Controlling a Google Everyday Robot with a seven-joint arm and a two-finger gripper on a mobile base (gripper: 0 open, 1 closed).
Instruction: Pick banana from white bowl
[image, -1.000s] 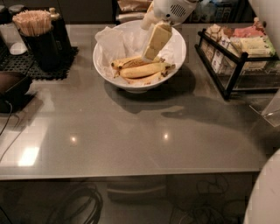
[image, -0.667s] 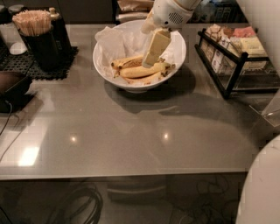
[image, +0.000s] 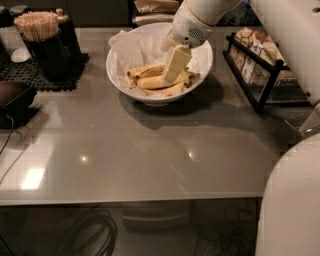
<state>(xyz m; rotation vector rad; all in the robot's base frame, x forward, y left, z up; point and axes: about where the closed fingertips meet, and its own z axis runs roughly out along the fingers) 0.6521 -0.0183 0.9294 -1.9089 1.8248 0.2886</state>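
The white bowl (image: 125, 75), lined with crumpled white paper, stands at the back middle of the grey table (image: 150, 155). Three bananas lie in it. The long pale-yellow banana (image: 150, 83) lies across the middle, with a browner banana (image: 145, 71) behind it and another (image: 170, 91) in front. My gripper (image: 175, 65) reaches down from the upper right into the bowl. Its tip is right at the bananas and hides the middle of the long one. No banana is lifted.
A black holder full of wooden sticks (image: 42, 37) stands on a black mat at the back left. A dark object (image: 12, 100) sits at the left edge. A black wire rack of packets (image: 257, 65) stands to the right of the bowl. My white body (image: 292, 200) fills the right front.
My gripper has come down and slightly left, from above the bowl's rim to the bananas inside. The bananas and bowl have not moved.
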